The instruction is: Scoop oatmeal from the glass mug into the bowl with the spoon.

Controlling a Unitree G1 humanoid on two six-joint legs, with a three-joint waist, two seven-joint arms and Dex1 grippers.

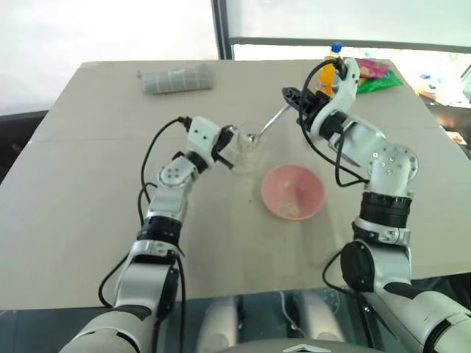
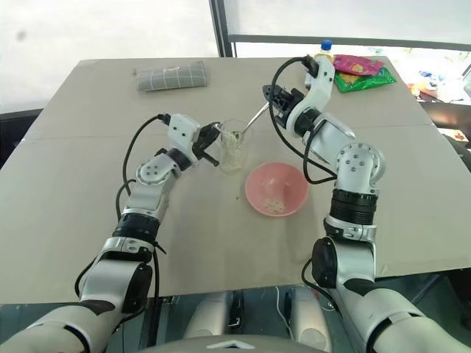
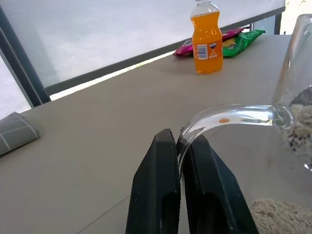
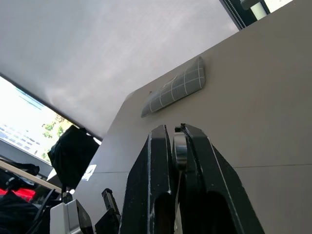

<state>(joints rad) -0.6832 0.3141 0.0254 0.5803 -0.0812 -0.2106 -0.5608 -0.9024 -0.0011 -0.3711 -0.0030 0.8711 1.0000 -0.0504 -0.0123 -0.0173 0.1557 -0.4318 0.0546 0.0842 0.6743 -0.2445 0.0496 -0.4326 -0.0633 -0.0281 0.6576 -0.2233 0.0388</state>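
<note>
Here, the left claw (image 3: 178, 146) is seen clamped on the glass mug (image 2: 232, 145) handle; the spoon (image 2: 254, 118), gripped by the right claw (image 2: 274, 98), slants down-left, head in the mug at centre frame.

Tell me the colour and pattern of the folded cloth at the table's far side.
The folded cloth is grey with a thin white grid, clearest in the right wrist view.

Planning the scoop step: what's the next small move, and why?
Probably lift the spoon clear and carry it over the bowl. Its head sits in the glass mug, held by the handle in the left end effector; the right end effector grips the spoon.
</note>
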